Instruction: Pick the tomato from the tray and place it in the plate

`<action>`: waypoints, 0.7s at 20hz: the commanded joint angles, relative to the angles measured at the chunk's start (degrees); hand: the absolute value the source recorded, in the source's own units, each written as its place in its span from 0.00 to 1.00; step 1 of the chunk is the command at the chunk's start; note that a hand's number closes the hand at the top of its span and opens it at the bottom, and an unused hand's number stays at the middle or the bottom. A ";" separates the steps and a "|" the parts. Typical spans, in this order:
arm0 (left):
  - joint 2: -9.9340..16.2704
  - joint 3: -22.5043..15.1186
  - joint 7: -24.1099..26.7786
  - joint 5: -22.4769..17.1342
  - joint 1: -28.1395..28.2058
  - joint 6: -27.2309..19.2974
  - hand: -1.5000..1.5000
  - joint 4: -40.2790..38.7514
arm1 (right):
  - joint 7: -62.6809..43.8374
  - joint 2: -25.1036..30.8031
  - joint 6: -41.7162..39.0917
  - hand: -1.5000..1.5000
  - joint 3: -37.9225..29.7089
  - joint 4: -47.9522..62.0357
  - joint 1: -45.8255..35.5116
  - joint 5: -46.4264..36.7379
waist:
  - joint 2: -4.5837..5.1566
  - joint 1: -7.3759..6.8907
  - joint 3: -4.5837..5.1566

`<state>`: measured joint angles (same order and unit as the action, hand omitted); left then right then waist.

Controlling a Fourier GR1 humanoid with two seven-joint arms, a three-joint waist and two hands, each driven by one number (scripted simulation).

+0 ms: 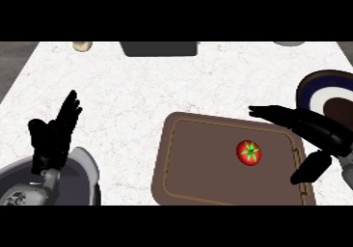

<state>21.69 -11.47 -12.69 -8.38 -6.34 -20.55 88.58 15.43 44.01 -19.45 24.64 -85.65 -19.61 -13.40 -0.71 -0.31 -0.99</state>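
Note:
A red tomato (249, 152) with a green stem lies on the right half of the brown tray (197, 164). My right hand (307, 126) hovers open at the tray's right edge, fingers stretched left above the tomato and thumb (311, 167) hanging below it, without touching it. The plate (318, 91), dark blue with a white ring and a brown centre, sits at the right edge, partly behind that hand. My left hand (55, 132) rests open at the lower left with its fingers pointing up.
A dark grey box (159, 48) stands at the counter's back edge. Near it at the back left lies a small beige object (82, 46). A grey round thing (288, 43) shows at the back right.

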 commanded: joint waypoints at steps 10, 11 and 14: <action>-4.59 -1.68 1.19 0.18 2.11 1.20 0.50 -5.43 | -7.37 -3.91 -7.30 0.00 3.52 4.01 -4.35 -5.96 | 0.98 -0.13 1.01; -4.70 -1.54 0.15 -0.58 1.30 1.75 0.50 -5.88 | -10.64 -4.97 -8.01 0.00 4.19 0.99 -4.39 -5.72 | 0.88 0.27 1.04; -4.80 -1.41 0.02 0.71 1.37 0.51 0.50 -4.91 | -9.80 -5.98 -8.39 0.00 4.80 0.24 -3.04 -6.67 | 0.80 0.38 1.02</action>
<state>21.05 -10.80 -12.34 -8.04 -6.34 -19.33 88.04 5.77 39.32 -26.68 29.00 -85.17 -22.64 -19.20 -0.72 -0.28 -1.33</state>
